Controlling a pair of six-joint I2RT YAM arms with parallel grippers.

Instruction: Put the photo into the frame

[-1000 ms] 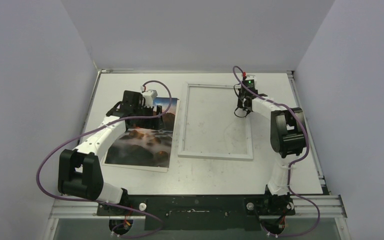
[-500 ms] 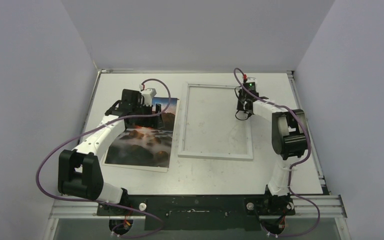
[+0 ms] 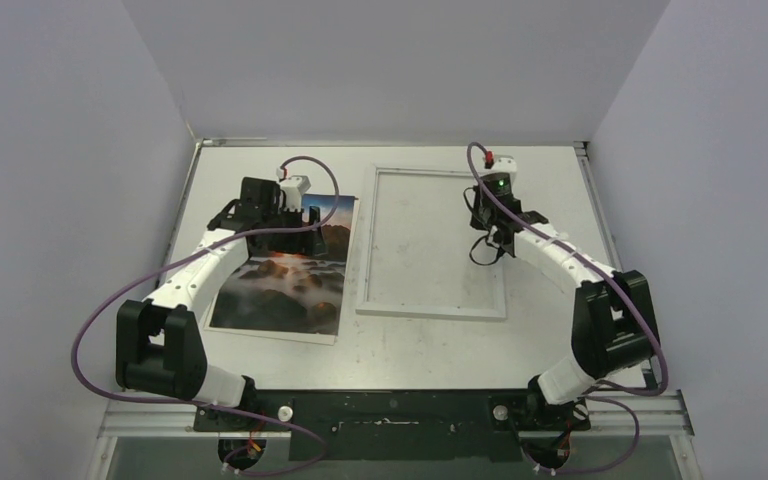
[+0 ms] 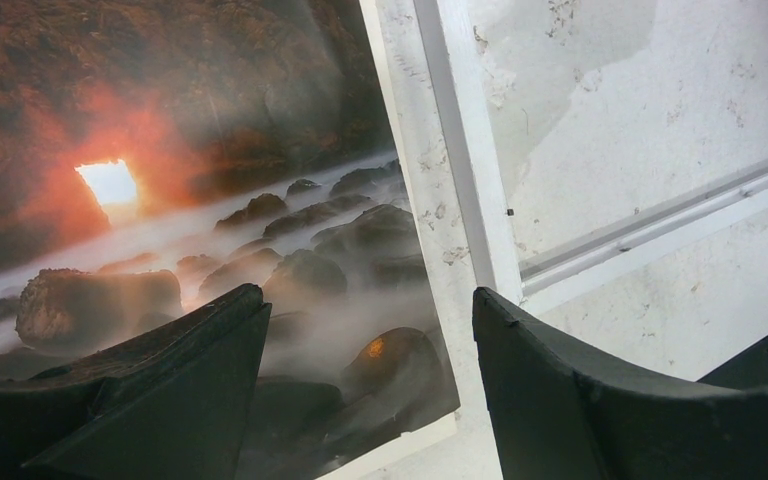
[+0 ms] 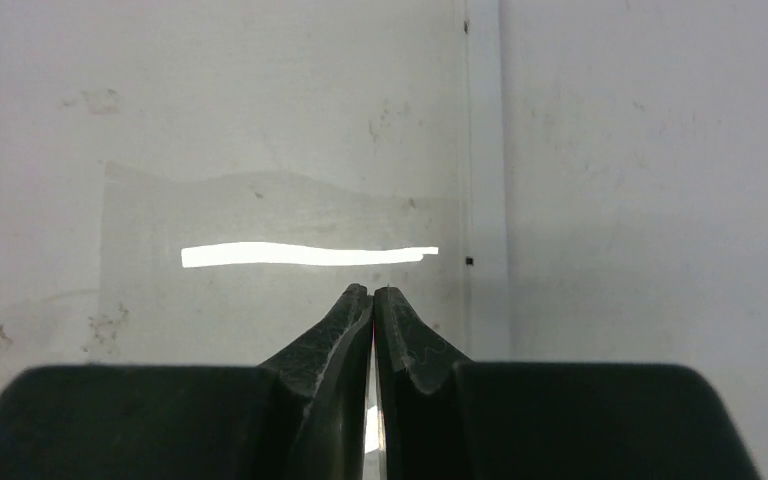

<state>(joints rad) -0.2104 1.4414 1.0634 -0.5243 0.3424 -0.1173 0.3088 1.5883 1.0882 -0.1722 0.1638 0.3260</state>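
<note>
- The left arm (image 3: 195,275) reaches from its base at the near edge out over the table (image 3: 560,180), with a purple cable (image 3: 90,330) looping beside it.
- The left gripper (image 3: 298,240) hangs over the far half of the photo (image 3: 285,290). Its two fingers (image 4: 190,360) stand well apart, with nothing between them. In the wrist view one finger is above the print and the other above the bare table near the frame's corner. They do not touch the surface.
- The photo lies flat on the left half of the table, picture side up: dark rocks, white mist, an orange glow and blue sky at the far end. Its long right edge runs just beside the frame's left rail, with a thin strip of table between them. It is outside the frame.
- The frame (image 3: 430,311) lies flat in the middle of the table. It is white and thin-edged, with a clear pane that shows the scuffed table through it.
- The right gripper (image 3: 492,238) is over the pane, just inside the frame's right rail (image 5: 482,150). Its fingers (image 5: 335,330) are pressed together at the tips and hold nothing. A bright bar of light reflects on the pane just past them.
- The right arm (image 3: 610,320) bends back to its base at the near right.
</note>
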